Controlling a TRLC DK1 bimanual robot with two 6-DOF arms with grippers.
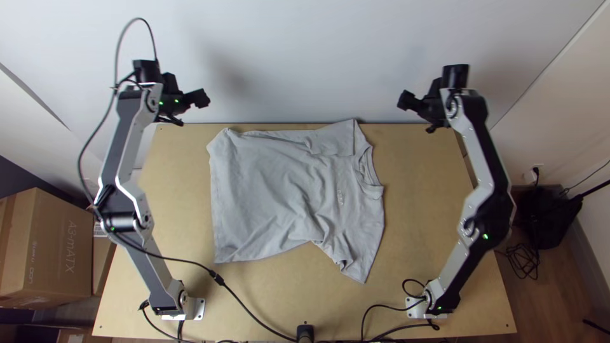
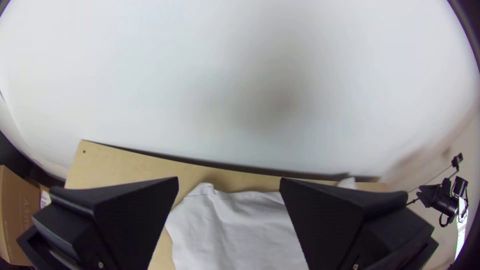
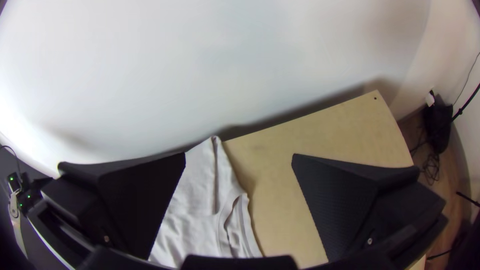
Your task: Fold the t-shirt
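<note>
The grey t-shirt [image 1: 273, 190] lies mostly spread on the wooden tabletop [image 1: 422, 197], rumpled through the middle, its collar [image 1: 368, 174] toward the right arm and its hem toward the left one. On the shirt's far side, one sleeve [image 1: 335, 140] lies flattened against the body; on its near side, the other sleeve [image 1: 359, 257] points down and outward, creased. Beyond the shirt's hem end I see the left gripper [image 1: 202, 98], fingers spread wide with nothing between them. The right gripper [image 1: 404, 101] is past the shirt's collar end, its fingers wide apart too, and holding nothing. Neither touches the shirt.
</note>
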